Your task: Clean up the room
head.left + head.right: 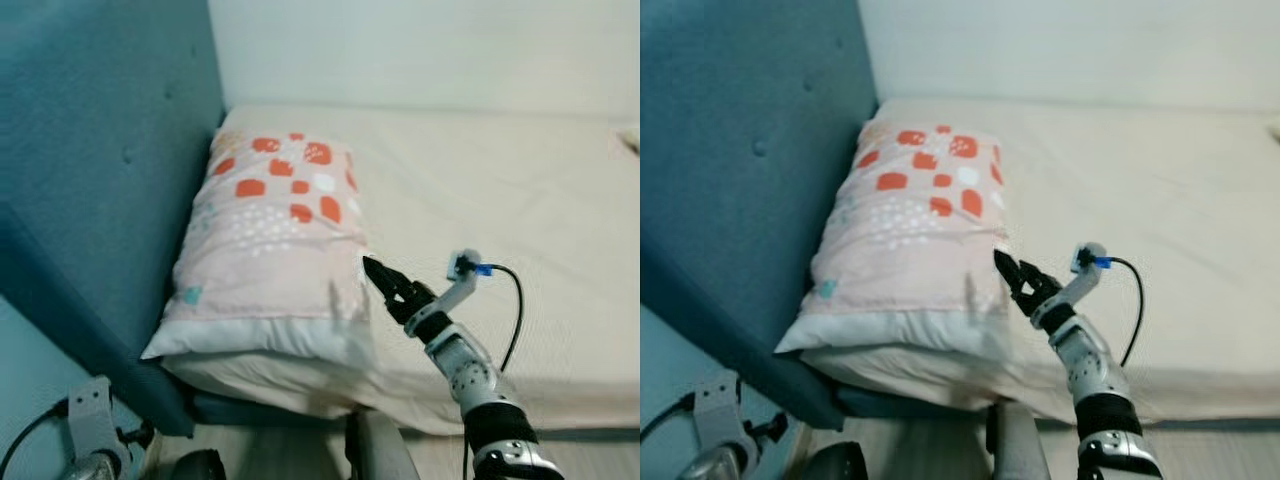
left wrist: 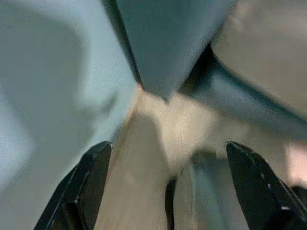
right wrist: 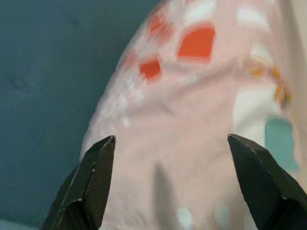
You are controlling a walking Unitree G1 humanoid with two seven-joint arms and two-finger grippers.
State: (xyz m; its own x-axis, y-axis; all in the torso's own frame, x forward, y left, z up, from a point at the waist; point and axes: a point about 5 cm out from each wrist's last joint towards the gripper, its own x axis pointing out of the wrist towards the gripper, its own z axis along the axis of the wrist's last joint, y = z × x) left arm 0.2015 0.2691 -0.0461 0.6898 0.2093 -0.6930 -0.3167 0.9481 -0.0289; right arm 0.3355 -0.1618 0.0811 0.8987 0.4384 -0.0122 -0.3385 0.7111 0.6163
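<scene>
The pillow (image 1: 270,250), pale pink with orange and white patches, lies on the cream bed (image 1: 500,200) right against the teal headboard (image 1: 90,180), its near end at the mattress edge; the right gripper (image 1: 378,278) hovers just beside the pillow's near right corner, its black fingers (image 3: 91,182) spread wide with nothing between them. The left gripper (image 2: 168,187) hangs low beside the bed over the wooden floor (image 2: 158,129), its fingers likewise parted and holding nothing.

A bed (image 1: 500,190) with a cream sheet stands against a plain pale wall (image 1: 420,50). A teal padded headboard (image 1: 90,150) rises along its left side. Light wood floor (image 2: 144,158) lies below.
</scene>
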